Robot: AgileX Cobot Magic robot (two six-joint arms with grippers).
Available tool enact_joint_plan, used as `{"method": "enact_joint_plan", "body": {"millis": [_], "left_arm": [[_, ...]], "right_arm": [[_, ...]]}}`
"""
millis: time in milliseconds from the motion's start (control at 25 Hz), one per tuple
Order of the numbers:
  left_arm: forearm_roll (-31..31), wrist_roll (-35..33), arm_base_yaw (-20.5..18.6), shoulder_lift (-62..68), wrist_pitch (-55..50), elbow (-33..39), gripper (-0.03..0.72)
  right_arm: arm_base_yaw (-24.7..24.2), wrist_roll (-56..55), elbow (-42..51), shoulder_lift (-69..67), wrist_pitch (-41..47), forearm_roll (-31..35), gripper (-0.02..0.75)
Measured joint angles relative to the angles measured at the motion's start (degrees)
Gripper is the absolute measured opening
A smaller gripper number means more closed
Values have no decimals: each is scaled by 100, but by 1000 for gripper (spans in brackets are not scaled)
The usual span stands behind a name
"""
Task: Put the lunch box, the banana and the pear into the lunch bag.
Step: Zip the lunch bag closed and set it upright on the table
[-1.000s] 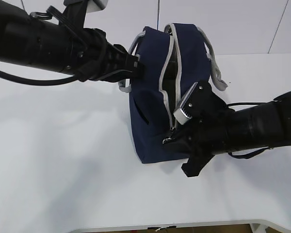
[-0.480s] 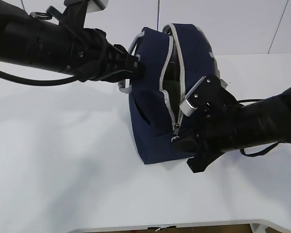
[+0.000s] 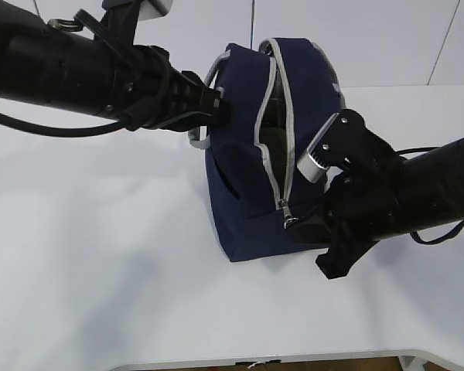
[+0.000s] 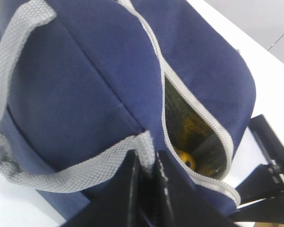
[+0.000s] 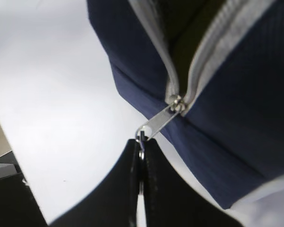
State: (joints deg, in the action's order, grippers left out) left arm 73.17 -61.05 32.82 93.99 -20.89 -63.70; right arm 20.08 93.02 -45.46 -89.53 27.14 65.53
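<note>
The navy lunch bag (image 3: pixel 243 166) stands on the white table with its grey zipper partly open. My left gripper (image 3: pixel 216 104) is shut on the grey strap handle (image 4: pixel 61 168) at the bag's top left; it also shows in the left wrist view (image 4: pixel 149 158). My right gripper (image 3: pixel 298 226) is shut on the metal ring pull (image 5: pixel 141 137) of the zipper slider (image 5: pixel 176 103), low on the bag's front. Through the opening a yellow rounded fruit end (image 4: pixel 185 160) shows; I cannot tell if it is the banana or the pear. The lunch box is hidden.
The white table (image 3: pixel 100 255) runs to a front edge near the bottom of the exterior view. A dark cable (image 3: pixel 417 236) trails by the right arm. A white wall stands behind the table.
My right arm has swung to the right, drawing the ring pull rightward; the slider stays near the bottom of the zipper. The left gripper and the bag have barely moved.
</note>
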Motion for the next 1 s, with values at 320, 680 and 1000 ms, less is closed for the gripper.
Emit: {"method": "enact_joint_plan", "body": {"millis": [320, 680, 1000], "left_arm": [[0, 0, 0, 0, 0, 0, 8], [10, 0, 0, 0, 0, 0, 8], [58, 0, 0, 0, 0, 0, 8]], "right_arm": [[0, -795, 0, 273, 115, -474, 18], [0, -1315, 0, 493, 222, -996, 18], [0, -1429, 0, 653, 308, -1065, 18]]}}
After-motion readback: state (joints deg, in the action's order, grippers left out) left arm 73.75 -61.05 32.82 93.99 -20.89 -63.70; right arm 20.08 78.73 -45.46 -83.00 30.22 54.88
